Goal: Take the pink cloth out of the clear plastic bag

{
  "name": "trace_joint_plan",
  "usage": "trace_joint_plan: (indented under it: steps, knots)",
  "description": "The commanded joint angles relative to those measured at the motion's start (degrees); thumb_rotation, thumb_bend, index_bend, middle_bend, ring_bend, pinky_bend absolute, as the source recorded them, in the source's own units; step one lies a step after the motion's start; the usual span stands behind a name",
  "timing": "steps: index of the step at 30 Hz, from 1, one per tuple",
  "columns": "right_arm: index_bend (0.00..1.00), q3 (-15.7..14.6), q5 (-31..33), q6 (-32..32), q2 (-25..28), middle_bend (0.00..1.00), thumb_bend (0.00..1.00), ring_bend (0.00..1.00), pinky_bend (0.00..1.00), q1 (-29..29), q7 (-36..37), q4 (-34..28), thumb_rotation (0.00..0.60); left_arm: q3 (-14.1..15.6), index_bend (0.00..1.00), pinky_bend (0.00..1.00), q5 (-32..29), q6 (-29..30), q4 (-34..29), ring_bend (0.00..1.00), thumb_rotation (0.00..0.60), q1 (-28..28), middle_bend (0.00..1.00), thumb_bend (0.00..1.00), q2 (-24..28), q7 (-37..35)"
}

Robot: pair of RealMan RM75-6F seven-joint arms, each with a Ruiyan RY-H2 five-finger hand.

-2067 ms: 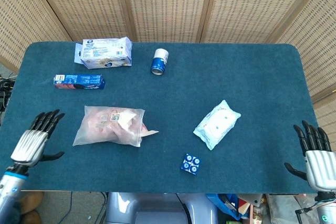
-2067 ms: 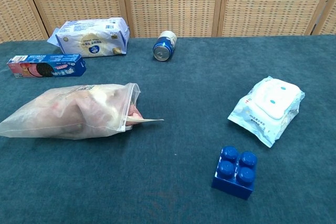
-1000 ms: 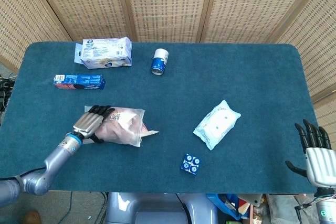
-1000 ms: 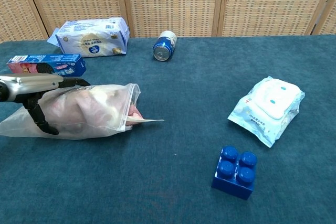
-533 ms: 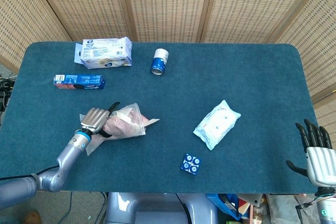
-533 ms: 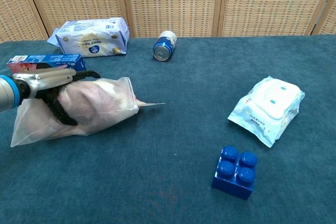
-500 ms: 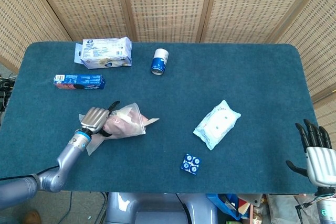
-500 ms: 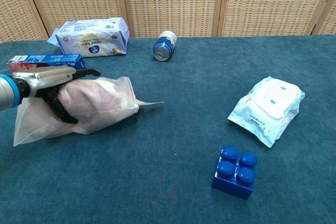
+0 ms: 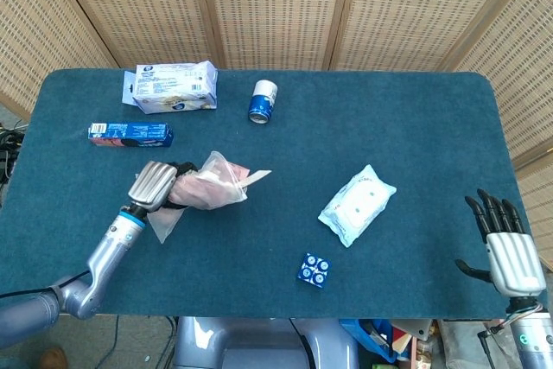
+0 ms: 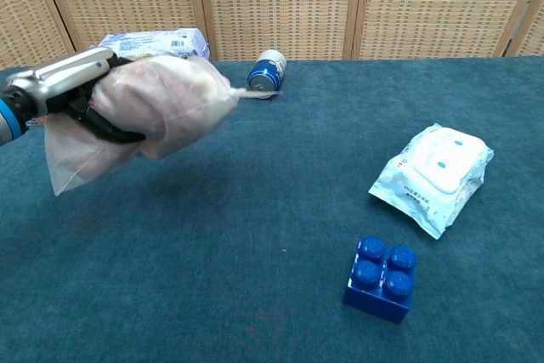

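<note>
My left hand [image 9: 158, 183] [image 10: 81, 87] grips the clear plastic bag [image 9: 207, 186] [image 10: 153, 104] around its middle and holds it lifted off the table. The pink cloth [image 9: 200, 189] [image 10: 174, 91] shows through the plastic, bunched inside. The bag's open end points right, with a thin flap [image 9: 257, 178] sticking out; its slack closed end [image 10: 64, 155] hangs down at the left. My right hand [image 9: 504, 248] hovers open over the table's near right corner, holding nothing; it shows only in the head view.
On the blue table [image 9: 389, 127]: a white wipes pack [image 9: 356, 203] [image 10: 433, 174] at the right, a blue toy brick [image 9: 314, 270] [image 10: 379, 278] near the front, a blue can [image 9: 262, 100] [image 10: 266, 73], a white-blue packet [image 9: 173, 86] and a blue biscuit box [image 9: 130, 134] at the back left.
My left hand reached in from the table's near left corner, closed around the bag and has raised it off the table. The right hand has shifted slightly inward.
</note>
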Motion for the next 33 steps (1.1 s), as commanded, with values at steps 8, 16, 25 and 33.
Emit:
trace_joint_plan:
  steps: [8,16,25,33]
  knots:
    - [0.01,4.66,0.08,-11.68,11.53,0.00,0.00,0.00,0.00,9.08,20.43,-7.72,0.600,-3.09,0.62,0.66,7.40,9.24,9.57,0.56,0.600,-4.52,0.63,0.30,-9.09,-16.04]
    - [0.25,6.98,1.38,-17.53,14.91,0.00,0.00,0.00,0.00,13.87,32.52,-8.74,0.600,-3.62,0.62,0.66,8.49,8.74,15.04,0.56,0.600,-8.44,0.63,0.30,-13.90,-16.92]
    - [0.39,9.62,7.93,-25.12,15.51,0.03,0.00,0.00,0.00,19.63,34.59,-9.46,0.600,-4.53,0.62,0.66,9.16,10.72,22.12,0.56,0.600,-12.08,0.63,0.30,-19.86,-17.71]
    - [0.42,11.57,19.52,-34.02,14.21,0.04,0.04,0.00,0.00,25.83,30.37,-10.63,0.600,-5.14,0.63,0.66,9.31,13.04,25.55,0.56,0.600,-14.06,0.63,0.30,-23.15,-17.49]
